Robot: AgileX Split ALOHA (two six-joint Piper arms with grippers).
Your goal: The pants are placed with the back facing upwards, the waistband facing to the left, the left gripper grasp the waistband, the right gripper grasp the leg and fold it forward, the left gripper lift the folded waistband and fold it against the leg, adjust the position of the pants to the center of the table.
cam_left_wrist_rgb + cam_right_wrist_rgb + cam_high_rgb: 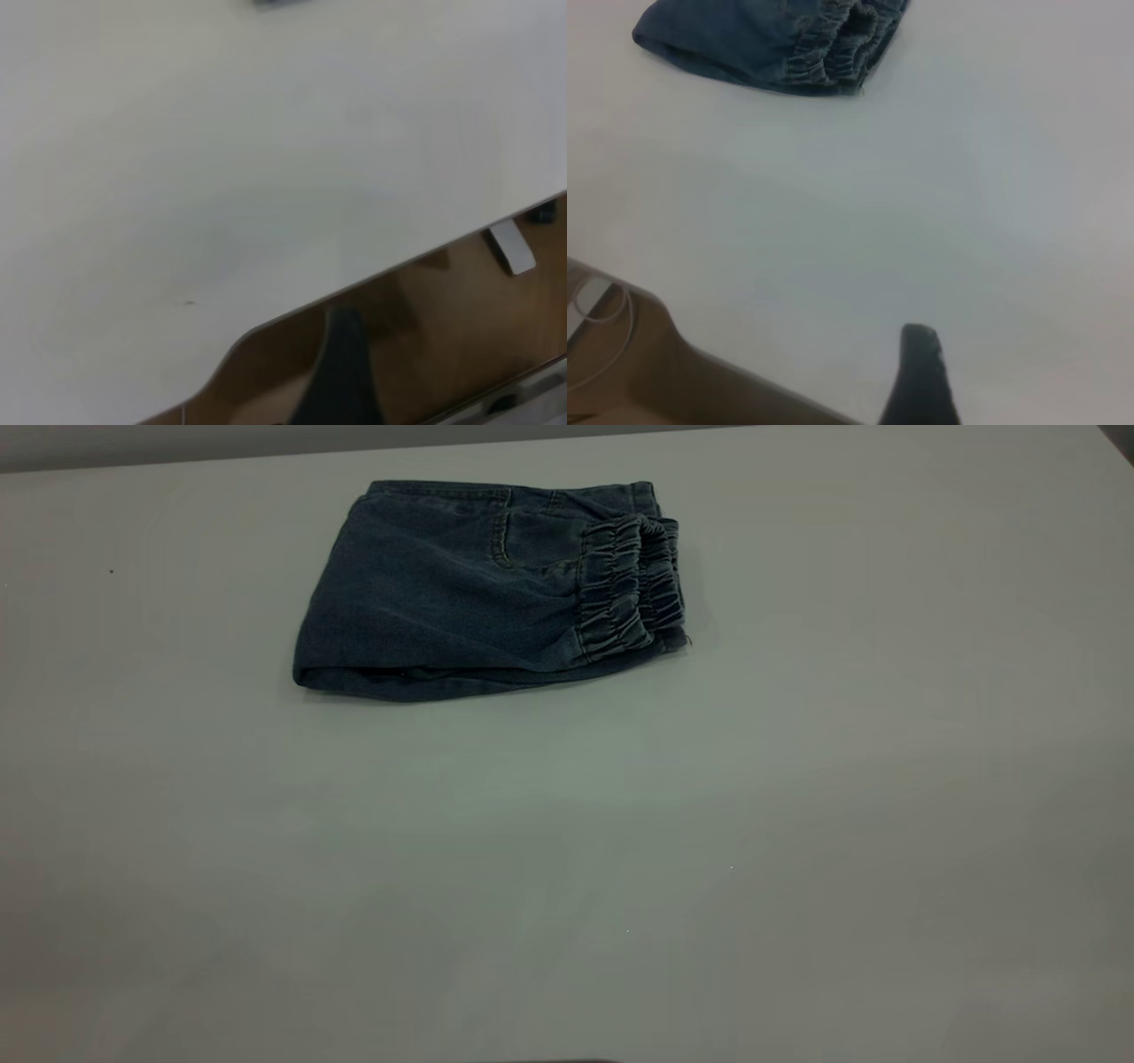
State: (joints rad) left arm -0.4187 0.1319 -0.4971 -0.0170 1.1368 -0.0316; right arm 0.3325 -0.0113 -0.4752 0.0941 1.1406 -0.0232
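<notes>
The pants lie folded into a compact blue denim bundle on the table, in its far half and a little left of the middle. The gathered waistband lies on top at the bundle's right end, doubled over. A back pocket faces up beside it. The leg is folded underneath and I cannot make it out. In the right wrist view the pants lie far off, and a black part of my right gripper hangs over bare table near its edge. My left gripper hangs beyond the table's edge, holding nothing.
The tabletop stretches wide and bare around the bundle. Its near edge runs past the left gripper, with brown floor below. A white cable lies off the table by the right arm. Neither arm shows in the exterior view.
</notes>
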